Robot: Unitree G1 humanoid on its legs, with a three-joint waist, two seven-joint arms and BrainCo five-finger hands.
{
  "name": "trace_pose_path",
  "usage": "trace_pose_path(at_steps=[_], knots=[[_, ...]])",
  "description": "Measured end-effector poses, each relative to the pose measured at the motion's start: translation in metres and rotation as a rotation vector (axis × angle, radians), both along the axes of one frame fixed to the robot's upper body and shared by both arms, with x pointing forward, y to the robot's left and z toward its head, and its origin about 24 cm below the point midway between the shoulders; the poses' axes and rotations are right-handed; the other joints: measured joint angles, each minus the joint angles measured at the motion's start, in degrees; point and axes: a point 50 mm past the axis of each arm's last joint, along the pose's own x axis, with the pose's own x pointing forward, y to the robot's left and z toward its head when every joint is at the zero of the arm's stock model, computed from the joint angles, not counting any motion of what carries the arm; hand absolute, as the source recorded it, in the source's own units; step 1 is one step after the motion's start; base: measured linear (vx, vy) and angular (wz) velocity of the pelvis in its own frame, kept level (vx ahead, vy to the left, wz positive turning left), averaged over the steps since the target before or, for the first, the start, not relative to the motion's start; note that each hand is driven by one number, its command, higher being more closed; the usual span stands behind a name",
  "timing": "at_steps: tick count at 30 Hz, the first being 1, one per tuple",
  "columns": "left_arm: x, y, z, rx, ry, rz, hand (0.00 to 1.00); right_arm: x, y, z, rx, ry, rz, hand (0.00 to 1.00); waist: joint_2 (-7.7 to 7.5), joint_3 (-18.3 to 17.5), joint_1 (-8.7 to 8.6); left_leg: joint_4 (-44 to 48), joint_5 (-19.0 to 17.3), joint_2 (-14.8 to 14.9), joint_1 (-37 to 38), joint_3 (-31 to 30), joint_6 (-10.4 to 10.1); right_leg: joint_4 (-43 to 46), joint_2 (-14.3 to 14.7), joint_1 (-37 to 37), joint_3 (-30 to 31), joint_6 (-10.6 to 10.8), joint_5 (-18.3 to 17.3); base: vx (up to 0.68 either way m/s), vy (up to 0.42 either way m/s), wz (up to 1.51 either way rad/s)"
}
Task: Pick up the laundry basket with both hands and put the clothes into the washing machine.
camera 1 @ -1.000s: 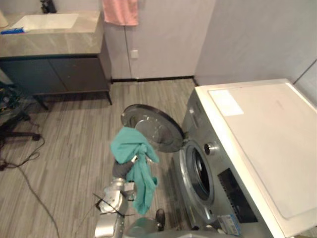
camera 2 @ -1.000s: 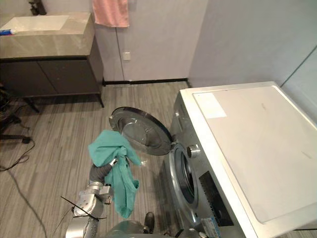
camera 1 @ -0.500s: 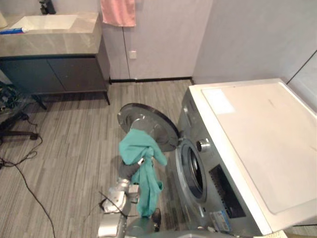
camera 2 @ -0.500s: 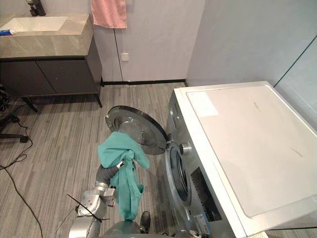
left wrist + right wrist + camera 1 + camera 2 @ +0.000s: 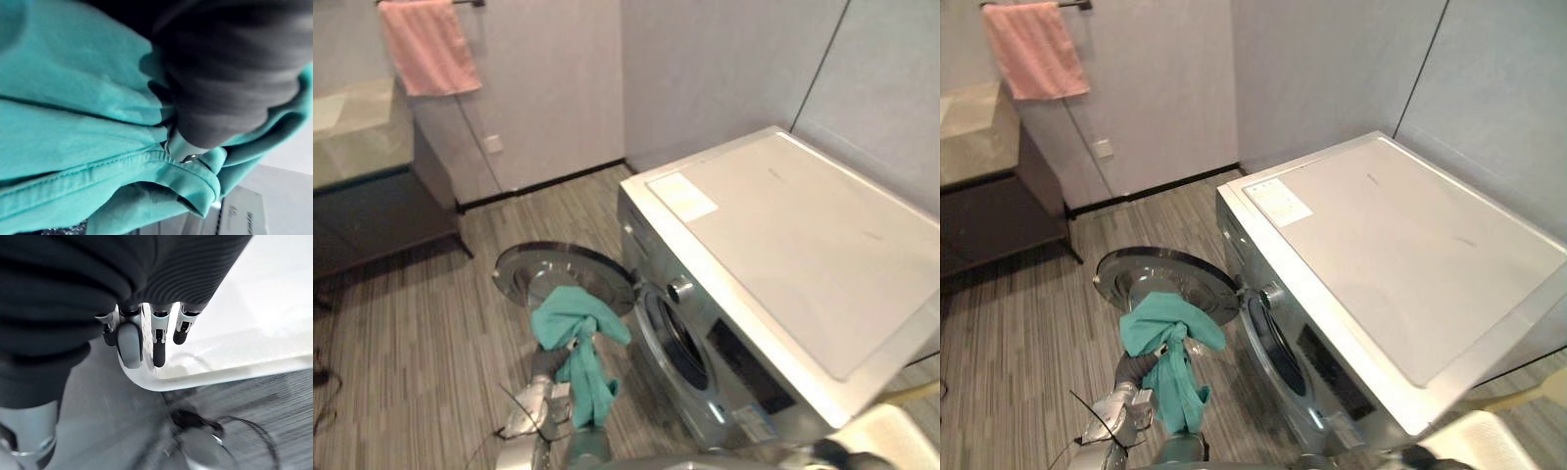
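A teal garment (image 5: 573, 328) hangs from my left hand (image 5: 546, 360), whose fingers are curled into the cloth (image 5: 73, 112). It is held low over the floor, in front of the washing machine's open round door (image 5: 558, 272) and left of the drum opening (image 5: 680, 338). The machine (image 5: 773, 225) is silver-grey with a white top. My right hand (image 5: 157, 340) hangs with straight fingers and holds nothing. Just past it is a white rounded rim (image 5: 146, 381), apparently the laundry basket (image 5: 891, 436), at the lower right.
A pink towel (image 5: 431, 44) hangs on the back wall. A stone counter over a dark cabinet (image 5: 362, 186) stands at the left. Grey plank floor (image 5: 401, 343) stretches between the cabinet and the machine. Walls close in behind and right of the machine.
The camera has swung right, so the whole scene has shifted and the white rim has come into view. The teal garment stays in my left hand in front of the open door.
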Motion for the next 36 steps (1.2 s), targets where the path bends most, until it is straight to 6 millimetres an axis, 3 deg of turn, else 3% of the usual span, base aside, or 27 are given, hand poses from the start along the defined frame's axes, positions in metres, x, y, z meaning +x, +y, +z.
trace_pose_path(at_steps=[1,2,3,4,5,6,8,9,11,12,14,15,18,20,22,24,25,26,30,32,36], knots=[[-0.002,0.003,-0.002,0.005,0.010,0.008,1.00,0.001,-0.006,0.005,-0.008,-0.019,-0.016,0.00,-0.40,-0.3,-0.23,-0.2,-0.3,-0.6,0.2,0.6,0.5,-0.3,-0.5,0.0,0.7,0.3,0.1,0.19,0.468,-0.55],[-0.007,0.010,-0.006,0.019,0.037,0.027,1.00,0.009,-0.032,0.032,-0.062,-0.106,-0.045,0.00,-1.63,-1.0,-1.82,0.1,-1.1,-2.6,0.4,2.6,1.9,-2.2,-2.7,0.9,2.6,2.2,1.3,0.15,0.329,-0.32],[-0.011,0.017,-0.008,0.041,0.056,0.032,1.00,0.024,-0.060,0.071,-0.138,-0.226,-0.047,0.00,-2.23,-1.0,-3.32,1.3,-1.9,-3.9,0.4,4.1,3.3,-4.6,-4.2,1.6,4.0,3.9,3.9,0.15,0.329,-0.39],[-0.012,0.019,-0.009,0.047,0.064,0.031,1.00,0.032,-0.073,0.093,-0.170,-0.293,-0.053,0.00,-2.29,-1.1,-3.73,2.0,-2.5,-4.2,0.3,5.0,4.2,-5.5,-4.7,1.5,4.6,4.5,5.5,0.12,0.314,-0.62],[-0.016,0.021,-0.013,0.052,0.084,0.033,1.00,0.057,-0.094,0.138,-0.249,-0.414,-0.037,0.00,-2.20,-1.3,-4.45,3.6,-4.0,-4.3,0.2,7.2,5.3,-7.1,-5.1,1.5,6.7,4.9,7.7,0.09,0.256,-0.73],[-0.018,0.021,-0.015,0.051,0.096,0.035,1.00,0.073,-0.100,0.161,-0.278,-0.488,-0.028,0.00,-2.08,-1.3,-4.61,4.3,-4.7,-4.0,0.3,8.5,5.6,-7.6,-5.1,1.3,7.9,4.9,8.5,0.11,0.369,-1.12],[-0.028,0.020,-0.025,0.037,0.141,0.032,1.00,0.132,-0.100,0.243,-0.332,-0.789,0.033,0.00,-1.52,-1.8,-4.95,6.0,-6.9,-3.7,0.6,13.4,7.4,-8.6,-5.3,-0.8,12.5,5.0,11.6,0.05,0.286,-1.15],[-0.028,0.017,-0.027,0.030,0.149,0.023,1.00,0.142,-0.097,0.257,-0.340,-0.843,0.048,0.00,-1.37,-1.9,-5.03,6.1,-7.2,-3.7,0.8,14.2,7.6,-8.6,-5.3,-1.3,13.0,4.7,12.5,0.01,0.257,-0.88],[-0.033,0.011,-0.034,0.004,0.179,0.021,1.00,0.168,-0.083,0.281,-0.355,-0.930,0.112,0.00,-1.18,-2.0,-4.46,5.4,-7.6,-3.4,1.9,17.4,8.2,-7.4,-5.8,-3.4,10.8,2.0,15.1,-0.01,0.191,-0.69],[-0.036,0.008,-0.038,-0.009,0.198,0.024,1.00,0.176,-0.076,0.284,-0.361,-0.934,0.145,0.00,-0.77,-1.9,-4.38,4.6,-7.4,-3.1,2.7,19.1,9.1,-6.8,-6.3,-3.8,6.0,0.3,16.0,-0.03,0.170,-0.74],[-0.046,0.005,-0.044,-0.048,0.231,0.057,1.00,0.191,-0.058,0.285,-0.377,-0.904,0.258,0.00,0.00,-0.9,-2.25,1.3,-6.8,-3.1,7.2,23.7,10.5,2.5,-10.2,-5.3,-9.6,-5.7,11.5,-0.06,0.151,-0.79],[-0.050,0.004,-0.045,-0.054,0.241,0.064,1.00,0.195,-0.053,0.285,-0.380,-0.893,0.289,0.00,0.34,-0.9,-1.93,0.5,-6.6,-3.1,7.9,24.5,10.7,4.5,-10.5,-5.3,-12.0,-6.4,10.1,-0.08,0.094,-0.72],[-0.064,0.010,-0.053,-0.086,0.284,0.148,1.00,0.208,-0.027,0.285,-0.378,-0.874,0.431,0.00,0.89,-0.7,-1.55,-3.4,-5.8,-3.0,9.9,28.1,10.5,7.4,-8.4,-5.8,-14.1,-5.6,6.1,-0.07,0.022,-0.57],[-0.069,0.012,-0.056,-0.104,0.304,0.191,1.00,0.210,-0.010,0.282,-0.342,-0.907,0.500,0.00,1.08,-0.7,-1.59,-4.2,-5.3,-2.5,10.3,29.3,9.8,6.8,-7.8,-6.4,-14.2,-5.6,6.1,0.03,-0.079,-0.45],[-0.071,0.012,-0.057,-0.123,0.309,0.207,1.00,0.208,0.018,0.266,-0.250,-0.928,0.606,0.00,0.57,-0.5,-1.77,-5.5,-4.6,-1.9,11.2,30.1,8.6,5.8,-7.4,-6.1,-15.1,-3.9,7.4,0.04,-0.117,-0.32],[-0.072,0.005,-0.058,-0.146,0.312,0.184,1.00,0.192,0.052,0.221,-0.094,-0.846,0.734,0.00,1.07,-0.7,-1.87,-6.0,-4.0,0.1,11.3,30.3,7.5,3.4,-5.4,-5.1,-16.5,-2.4,8.0,0.10,-0.170,-0.14],[-0.070,0.001,-0.058,-0.155,0.308,0.160,1.00,0.187,0.061,0.216,-0.073,-0.893,0.736,0.00,1.07,-0.7,-2.21,-4.9,-3.9,1.0,10.8,30.2,6.9,3.0,-4.8,-5.3,-16.8,-1.9,7.2,0.12,-0.193,-0.08],[-0.071,-0.001,-0.059,-0.161,0.313,0.145,1.00,0.186,0.068,0.216,-0.052,-0.907,0.762,0.00,0.85,-0.4,-2.68,-2.0,-3.8,1.8,9.6,30.0,6.5,2.8,-4.8,-5.4,-16.5,-1.4,6.3,0.08,-0.167,-0.16],[-0.067,-0.016,-0.059,-0.233,0.299,0.061,1.00,0.164,0.086,0.201,0.021,-0.862,0.853,0.00,0.19,0.4,-2.05,11.9,-0.8,5.7,5.4,26.0,2.0,2.0,-3.2,-2.7,-14.9,-1.8,5.9,0.08,-0.124,-0.26],[-0.067,-0.020,-0.060,-0.283,0.296,0.055,1.00,0.156,0.093,0.197,0.052,-0.853,0.901,0.00,-0.38,0.4,-1.64,12.8,-2.3,7.2,4.3,24.6,4.4,1.2,-3.3,-2.7,-12.4,-2.3,5.6,0.08,-0.027,-0.43],[-0.061,-0.015,-0.058,-0.309,0.283,0.063,1.00,0.155,0.093,0.190,0.058,-0.850,0.917,0.00,-2.84,-0.8,-2.33,3.4,-2.2,9.2,4.0,14.7,4.3,0.5,-5.1,-3.8,-8.8,-0.7,6.5,0.08,0.145,-0.36]])
